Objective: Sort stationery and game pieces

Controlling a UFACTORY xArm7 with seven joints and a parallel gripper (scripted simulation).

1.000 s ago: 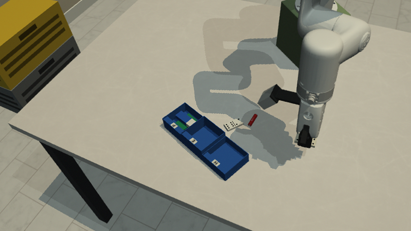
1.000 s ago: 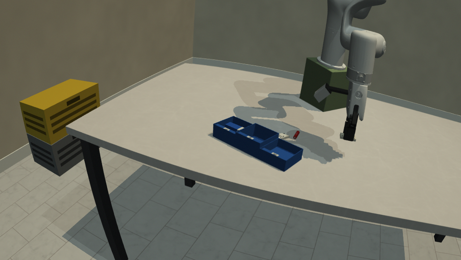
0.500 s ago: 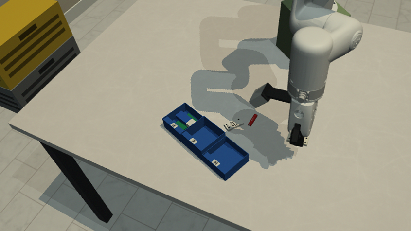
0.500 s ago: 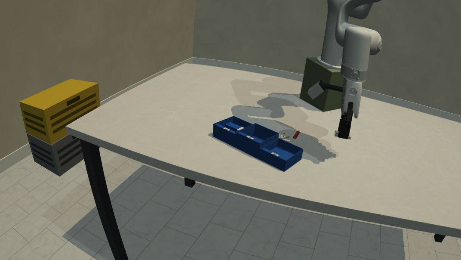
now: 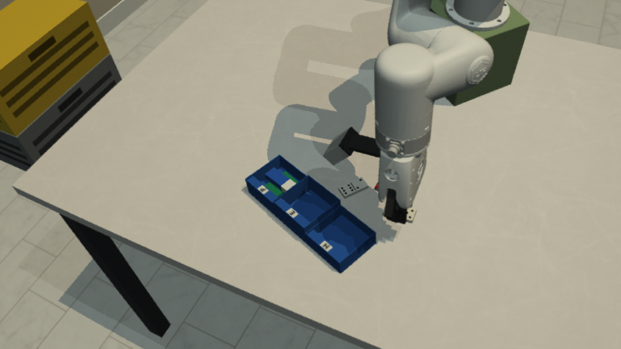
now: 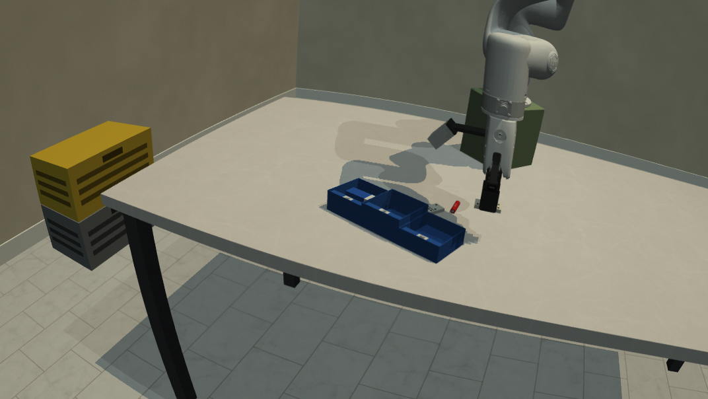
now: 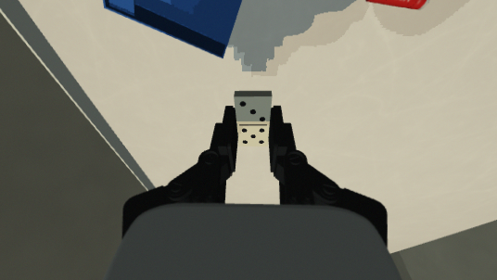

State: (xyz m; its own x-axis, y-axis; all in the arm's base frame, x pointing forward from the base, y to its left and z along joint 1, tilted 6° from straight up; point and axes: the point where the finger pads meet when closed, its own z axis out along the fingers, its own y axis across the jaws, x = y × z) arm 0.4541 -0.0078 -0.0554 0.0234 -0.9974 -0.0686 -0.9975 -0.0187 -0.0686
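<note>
My gripper (image 7: 253,120) is shut on a white domino (image 7: 252,116) with black pips and holds it above the table, just right of the blue row of bins. It also shows in the top view (image 5: 405,214) and the exterior view (image 6: 487,205). The bin marked H (image 5: 341,239) is the near end compartment and looks empty. The bin marked P (image 5: 274,181) is the far end compartment and holds green and white items. A second domino (image 5: 353,188) lies flat on the table beside the middle bin. A small red cylinder (image 6: 454,206) lies near it.
The middle bin, marked E (image 5: 307,205), looks empty. The arm's green base (image 5: 487,56) stands behind. A yellow and grey crate stack (image 5: 24,73) stands on the floor to the left of the table.
</note>
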